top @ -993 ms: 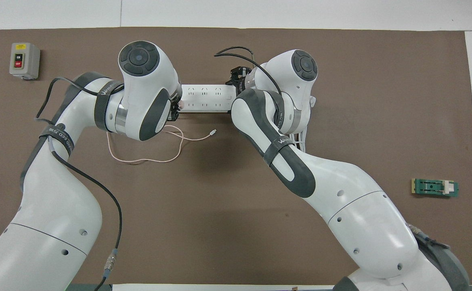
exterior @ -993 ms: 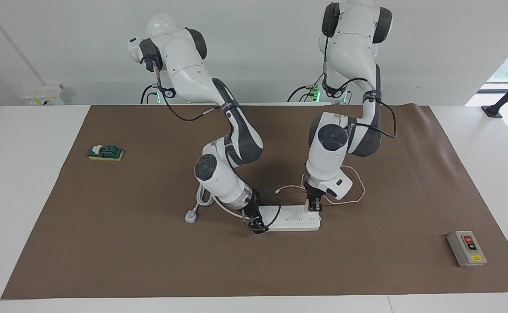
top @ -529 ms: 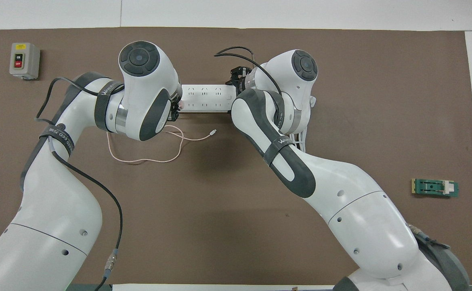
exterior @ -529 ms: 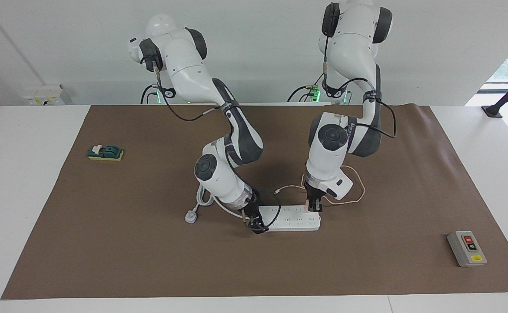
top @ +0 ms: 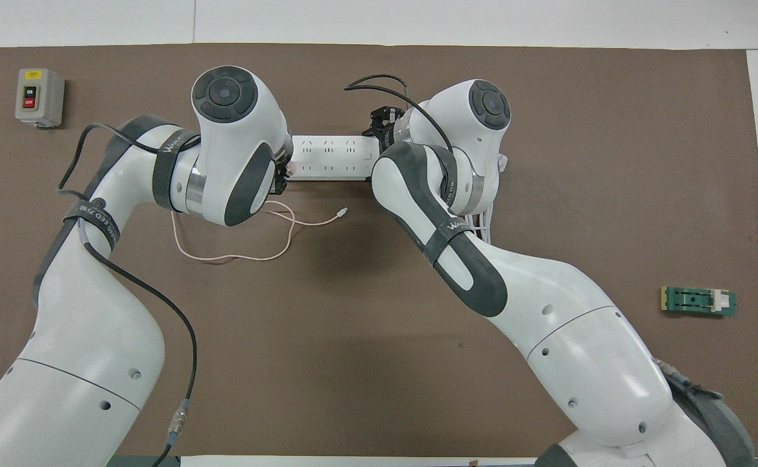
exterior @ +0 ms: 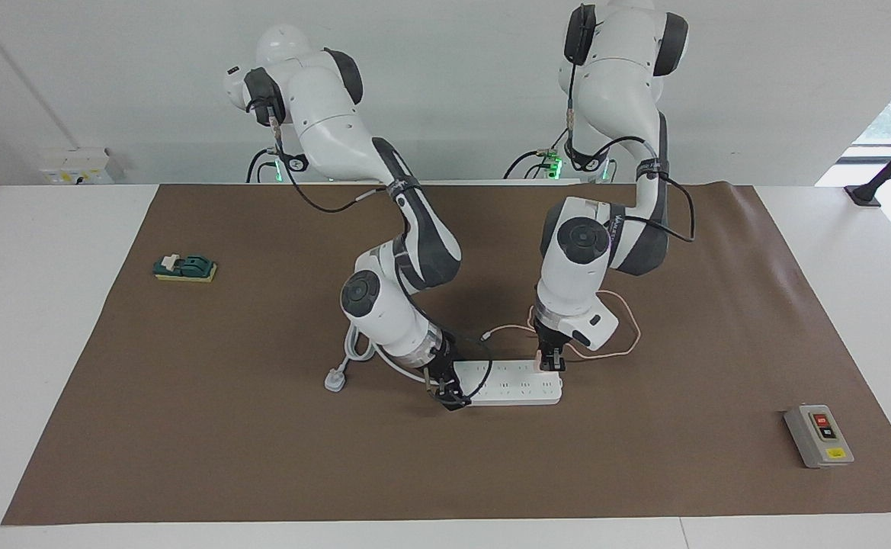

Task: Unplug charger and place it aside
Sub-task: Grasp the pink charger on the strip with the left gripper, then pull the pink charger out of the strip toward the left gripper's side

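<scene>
Two grippers are seen low at a power strip in the facing view: the left gripper is clamped on the charger plugged into one end, the right gripper on the other end. From overhead, the charger's cable is seen looped nearer the robots.

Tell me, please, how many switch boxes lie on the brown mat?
1: a grey switch box in the mat's far left corner; the arms may hide more.

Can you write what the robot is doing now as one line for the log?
left tool: on charger at power strip | right tool: at strip's other end | charger: still plugged in
</scene>
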You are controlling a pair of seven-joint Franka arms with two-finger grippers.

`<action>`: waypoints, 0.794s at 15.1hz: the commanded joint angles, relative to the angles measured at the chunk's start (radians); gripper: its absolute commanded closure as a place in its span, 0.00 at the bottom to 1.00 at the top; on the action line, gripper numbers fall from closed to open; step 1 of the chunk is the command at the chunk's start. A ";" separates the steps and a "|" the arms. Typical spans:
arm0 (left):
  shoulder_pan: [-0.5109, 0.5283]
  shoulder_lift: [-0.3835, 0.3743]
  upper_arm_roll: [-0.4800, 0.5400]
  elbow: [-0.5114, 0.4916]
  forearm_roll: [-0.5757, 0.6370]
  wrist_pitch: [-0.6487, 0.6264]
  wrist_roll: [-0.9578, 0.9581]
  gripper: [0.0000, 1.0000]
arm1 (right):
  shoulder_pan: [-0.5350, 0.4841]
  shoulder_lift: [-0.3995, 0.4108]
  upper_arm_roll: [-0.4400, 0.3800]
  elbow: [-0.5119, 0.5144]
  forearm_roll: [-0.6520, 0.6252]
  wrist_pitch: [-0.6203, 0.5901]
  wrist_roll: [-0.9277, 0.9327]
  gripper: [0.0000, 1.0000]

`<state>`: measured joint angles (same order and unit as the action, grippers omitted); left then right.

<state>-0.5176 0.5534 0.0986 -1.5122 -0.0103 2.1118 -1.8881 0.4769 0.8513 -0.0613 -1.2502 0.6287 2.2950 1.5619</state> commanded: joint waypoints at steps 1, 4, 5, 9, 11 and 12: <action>-0.009 -0.040 0.015 0.003 0.029 -0.096 0.020 1.00 | -0.020 0.029 0.008 0.026 0.032 0.054 -0.034 1.00; 0.001 -0.056 0.016 0.049 0.032 -0.173 0.026 1.00 | -0.020 0.029 0.008 0.026 0.031 0.054 -0.034 1.00; 0.002 -0.062 0.016 0.056 0.030 -0.194 0.039 1.00 | -0.020 0.029 0.008 0.026 0.031 0.054 -0.034 1.00; 0.008 -0.118 0.016 0.050 0.019 -0.233 0.113 1.00 | -0.018 0.028 0.008 0.017 0.029 0.066 -0.045 1.00; 0.016 -0.130 0.016 0.047 0.016 -0.246 0.197 1.00 | -0.018 0.025 0.008 0.017 0.025 0.064 -0.046 0.96; 0.018 -0.138 0.016 0.046 0.015 -0.248 0.239 1.00 | -0.020 0.025 0.008 0.018 0.016 0.055 -0.046 0.85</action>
<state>-0.5076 0.4438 0.1170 -1.4403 -0.0010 1.8803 -1.7285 0.4765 0.8514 -0.0612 -1.2505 0.6304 2.2958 1.5613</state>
